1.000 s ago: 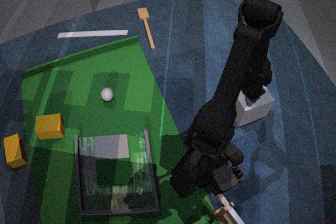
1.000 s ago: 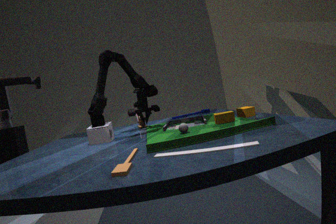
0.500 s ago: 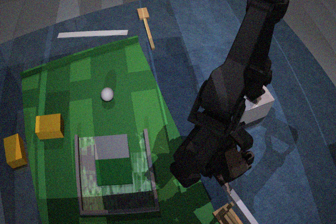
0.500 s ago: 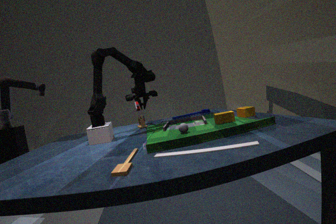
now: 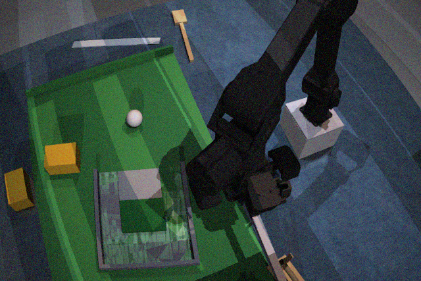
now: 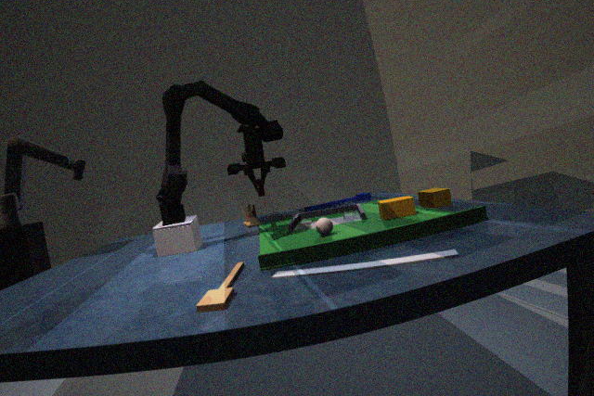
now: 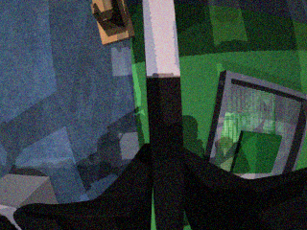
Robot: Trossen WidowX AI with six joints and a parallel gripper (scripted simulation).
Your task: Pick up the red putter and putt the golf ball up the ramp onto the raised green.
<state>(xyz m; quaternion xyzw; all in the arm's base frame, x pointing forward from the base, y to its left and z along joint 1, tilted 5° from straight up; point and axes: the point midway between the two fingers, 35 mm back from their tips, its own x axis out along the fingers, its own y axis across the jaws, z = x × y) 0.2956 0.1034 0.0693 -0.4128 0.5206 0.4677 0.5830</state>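
Observation:
My gripper (image 6: 260, 191) (image 7: 158, 148) is shut on the putter's black grip (image 7: 164, 105) and holds it above the table, beside the course. The pale shaft (image 5: 264, 235) (image 7: 161, 38) runs away from the fingers past the wooden stand; the putter's head is not visible. The white golf ball (image 5: 134, 118) (image 6: 324, 226) rests on the green course (image 5: 102, 69) (image 6: 374, 241), before the ramp's pale slope (image 5: 143, 184). The raised green (image 5: 143, 218) (image 7: 261, 153) is a dark square behind the slope, within a grey frame (image 5: 97, 223) (image 7: 217, 115).
Orange blocks (image 5: 61, 158) (image 6: 397, 208) stand on and beside the course's left side. A wooden mallet-shaped piece (image 5: 186, 41) (image 6: 215, 298) and a white strip (image 5: 115, 42) (image 6: 364, 264) lie outside it. A wooden stand (image 5: 295, 271) (image 6: 250, 219) (image 7: 117, 34) is near the shaft.

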